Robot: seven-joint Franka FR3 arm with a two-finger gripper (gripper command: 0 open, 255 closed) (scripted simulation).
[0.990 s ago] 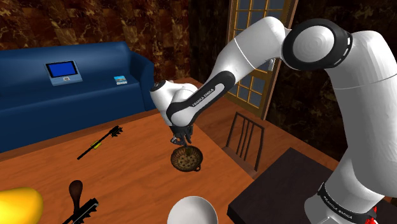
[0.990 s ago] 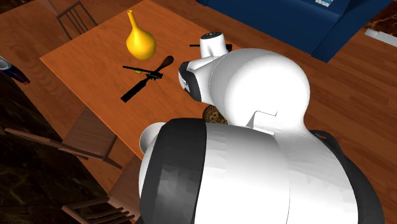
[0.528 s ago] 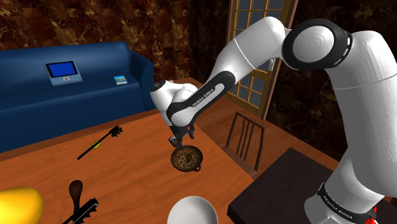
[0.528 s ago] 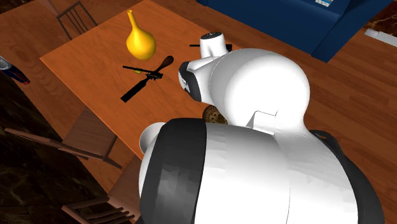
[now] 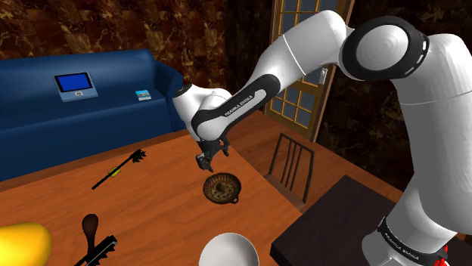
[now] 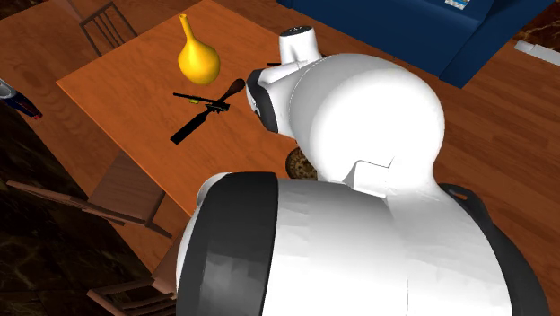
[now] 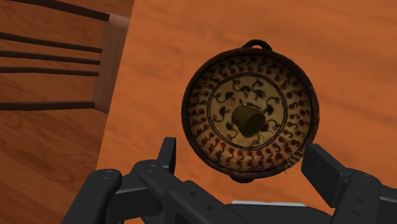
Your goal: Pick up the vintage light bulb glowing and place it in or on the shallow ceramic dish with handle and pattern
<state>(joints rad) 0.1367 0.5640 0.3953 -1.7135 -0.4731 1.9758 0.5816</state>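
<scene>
While end effector (image 7: 242, 154) hangs wide and empty | bulb (image 7: 248, 119): olive-brown stub lying in patterned brown dish (image 7: 203, 89)

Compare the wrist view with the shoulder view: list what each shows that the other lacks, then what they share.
Wrist view: the dish's dark swirl pattern in detail and a small brownish lump at its middle, with the tool open above it. Shoulder view: a blue sofa, a black brush, a wooden spoon, a yellow object, a white bowl and a paned window. Shared: the dish, the tool, a wooden chair and the table.
</scene>
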